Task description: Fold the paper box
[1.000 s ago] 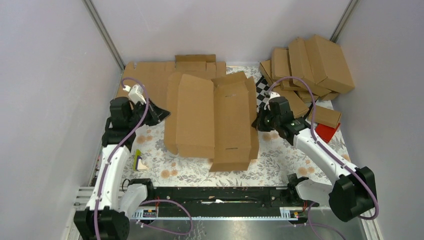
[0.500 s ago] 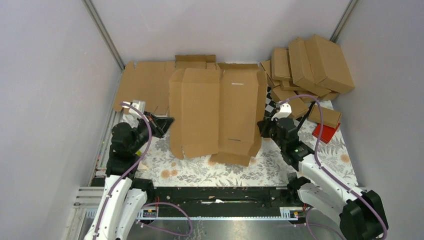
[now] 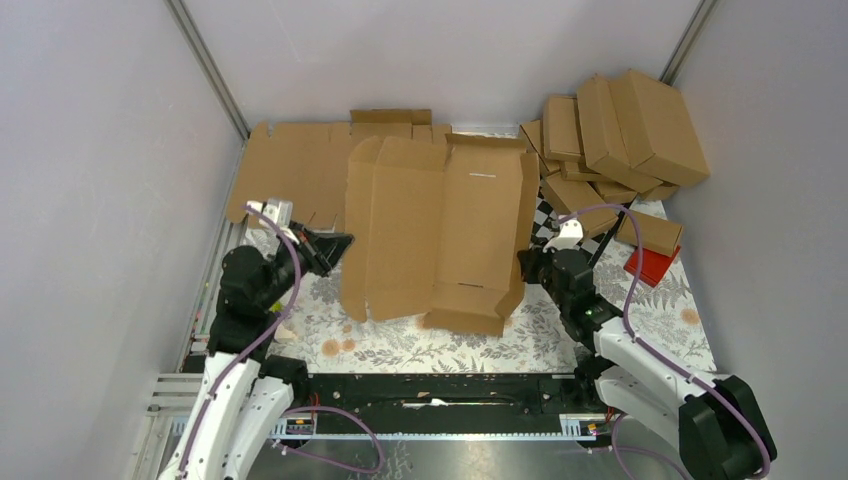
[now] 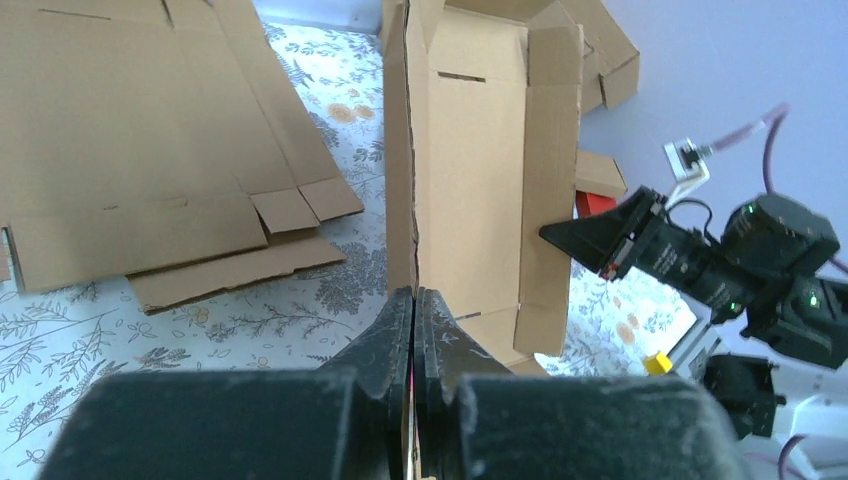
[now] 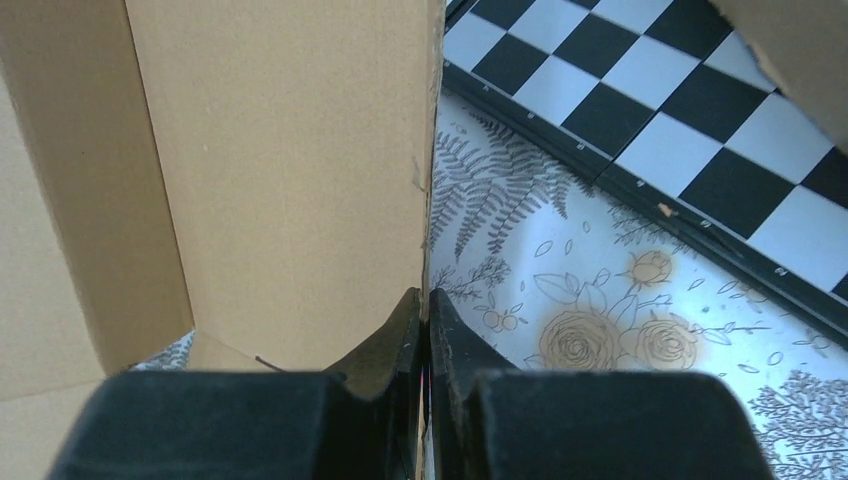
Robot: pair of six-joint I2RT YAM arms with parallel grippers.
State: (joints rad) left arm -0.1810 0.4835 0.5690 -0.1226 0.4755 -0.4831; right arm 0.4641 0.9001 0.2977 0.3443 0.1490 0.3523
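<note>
Black left fingers (image 4: 385, 342) clench the left wall edge of the paper box (image 3: 440, 230), and the right fingers (image 5: 388, 348) clench its right wall edge. Between them the box stands partly opened on the floral tabletop (image 3: 400, 345), with a flat cardboard sheet (image 3: 290, 170) behind it and a checkered board (image 5: 640, 90) beside its right wall.

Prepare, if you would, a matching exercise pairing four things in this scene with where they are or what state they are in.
Things:
1. paper box
2. checkered board
3. red block
4. flat cardboard sheet

Descriptions:
A. near the right edge of the table
B. lying flat at the far left
C. gripped on both sides, by the left end effector and the right end effector
D. black and white squares

Pairs: 1-C; 2-D; 3-A; 4-B
</note>
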